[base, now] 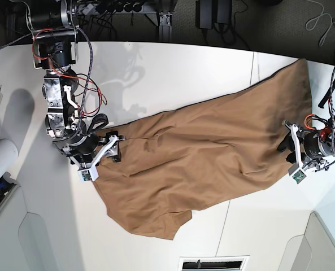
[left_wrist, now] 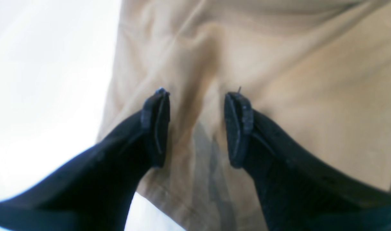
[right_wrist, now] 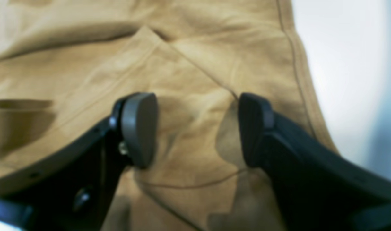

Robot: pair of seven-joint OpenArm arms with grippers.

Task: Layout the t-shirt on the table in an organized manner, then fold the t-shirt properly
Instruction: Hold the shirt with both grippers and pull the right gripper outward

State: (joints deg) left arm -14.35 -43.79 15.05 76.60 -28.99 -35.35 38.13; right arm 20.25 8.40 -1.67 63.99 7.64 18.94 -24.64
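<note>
The tan t-shirt [base: 207, 152] lies rumpled in a long diagonal band across the white table [base: 173, 73]. My right gripper [base: 108, 148] sits at the shirt's left end. In the right wrist view this gripper [right_wrist: 195, 102] is open, its fingers astride a wrinkled patch of the t-shirt [right_wrist: 189, 70] near a hemmed edge. My left gripper [base: 286, 144] is at the shirt's right end. Seen from the left wrist, that gripper [left_wrist: 198, 94] is open too, with a raised ridge of the t-shirt [left_wrist: 202, 57] between its fingers. Neither gripper pinches the cloth.
A white cylinder [base: 0, 161] and a grey-white bin [base: 20, 237] sit at the table's left. Another bin [base: 322, 243] is at the bottom right. A slotted vent [base: 212, 263] lies at the front edge. Cables and stands [base: 127, 8] crowd the far edge.
</note>
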